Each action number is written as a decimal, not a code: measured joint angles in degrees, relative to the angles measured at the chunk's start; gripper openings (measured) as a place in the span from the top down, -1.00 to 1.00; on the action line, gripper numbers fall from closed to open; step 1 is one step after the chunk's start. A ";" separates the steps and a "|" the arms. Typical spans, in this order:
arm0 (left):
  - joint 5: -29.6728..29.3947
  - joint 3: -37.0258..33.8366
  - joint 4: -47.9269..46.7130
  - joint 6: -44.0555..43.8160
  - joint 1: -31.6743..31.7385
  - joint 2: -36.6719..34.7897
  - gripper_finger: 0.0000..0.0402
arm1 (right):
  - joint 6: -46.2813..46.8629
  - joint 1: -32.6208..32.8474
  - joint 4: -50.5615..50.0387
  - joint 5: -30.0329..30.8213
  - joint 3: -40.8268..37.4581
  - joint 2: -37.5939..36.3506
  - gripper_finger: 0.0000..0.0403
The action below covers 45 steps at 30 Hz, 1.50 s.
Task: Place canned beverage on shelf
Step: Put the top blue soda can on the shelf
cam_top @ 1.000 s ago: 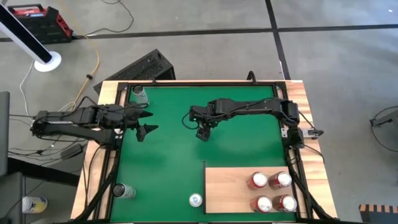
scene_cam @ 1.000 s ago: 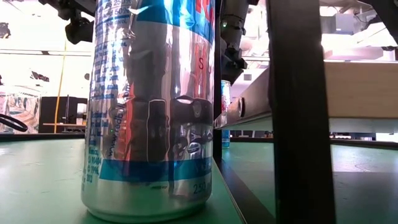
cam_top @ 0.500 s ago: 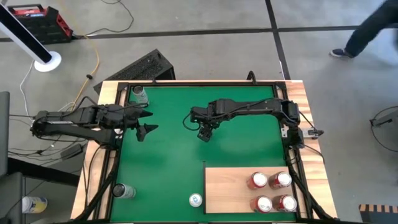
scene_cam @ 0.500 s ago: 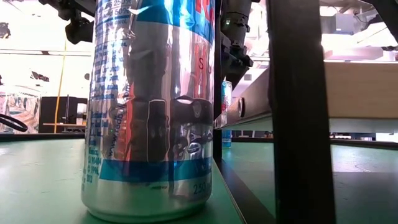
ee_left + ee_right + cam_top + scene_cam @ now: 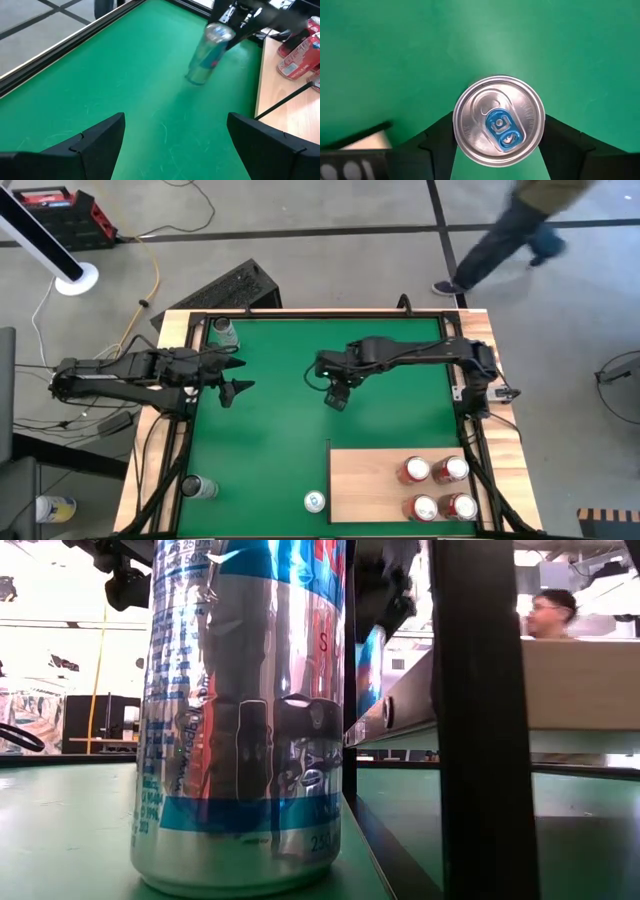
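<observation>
A: Where is the can?

B: The silver can with the blue tab (image 5: 499, 120) sits between the fingers (image 5: 436, 142) of my right gripper (image 5: 338, 394), clamped on both sides of its body. In the left wrist view it hangs tilted over the green mat (image 5: 270, 430), its base off the surface as far as I can tell.

A: And on the table?

B: Just above the mat's middle, toward 12 o'clock from the shelf (image 5: 365, 480).

A: The shelf itself?

B: Pale wood at about 5 o'clock on the table, with 4 red cans (image 5: 436, 486) standing on its right half.

A: Other cans?

B: 3 more: 1 (image 5: 314, 501) at 6 o'clock, just beside the shelf's left edge (it fills the low view), 1 (image 5: 198, 487) at 7 o'clock, 1 (image 5: 224, 332) at 11 o'clock.

A: Your left gripper?

B: The left gripper (image 5: 233, 378) hangs over the mat's 9 o'clock side, fingers spread wide, holding nothing.

A: Anyone around?

B: A person (image 5: 520, 230) on the floor past the table's far edge.
</observation>
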 joint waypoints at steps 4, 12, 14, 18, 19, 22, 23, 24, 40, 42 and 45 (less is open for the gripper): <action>-0.71 -0.02 0.02 0.00 -0.02 0.00 -0.66 | 0.83 3.04 -3.04 -0.39 0.04 -4.14 -0.28; -3.53 -0.02 0.26 0.82 0.00 0.00 -0.66 | 6.43 12.04 -7.18 -1.56 0.04 -10.29 -0.28; -4.58 -0.02 0.28 1.76 0.00 0.00 -0.66 | 9.45 14.35 -7.20 -2.02 0.04 -10.93 -0.28; -7.81 -0.02 1.19 4.74 0.00 0.00 -0.66 | 13.46 18.89 -7.44 -3.30 0.04 -11.07 -0.28; -8.86 -0.02 1.43 5.65 0.00 0.00 -0.66 | 14.01 20.15 -7.48 -3.32 0.04 -10.95 -0.28; -11.49 -0.02 3.60 9.05 0.00 0.00 -0.66 | 16.82 23.70 -7.21 -3.67 0.04 -10.79 -0.28; -12.11 -0.02 4.48 10.29 0.00 -0.02 -0.66 | 18.27 24.74 -6.71 -3.71 0.04 -10.79 -0.28; -12.58 -0.02 5.29 11.47 0.00 0.00 -0.66 | 19.84 25.85 -6.19 -3.71 0.04 -10.79 -0.28; -12.70 -0.02 9.92 19.02 0.00 0.00 -0.66 | 39.46 40.44 0.74 1.63 0.04 -10.73 -0.28; -12.69 -0.02 9.92 17.99 0.00 0.03 -0.66 | 40.61 41.36 2.32 1.77 0.04 -10.73 -0.28; -12.65 -0.02 9.92 13.69 0.00 0.40 -0.66 | 40.67 42.83 2.74 1.81 0.04 -10.73 -0.28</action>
